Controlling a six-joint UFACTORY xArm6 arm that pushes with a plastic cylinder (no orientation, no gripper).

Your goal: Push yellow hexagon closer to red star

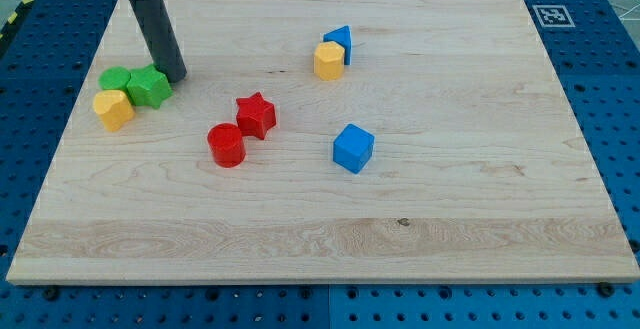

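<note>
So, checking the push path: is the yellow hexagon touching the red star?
No: the yellow hexagon sits apart from the red star, up to the view's right against a blue block.

Pale, smooth-grained wooden board; matt dark rod; matt painted blocks.
</note>
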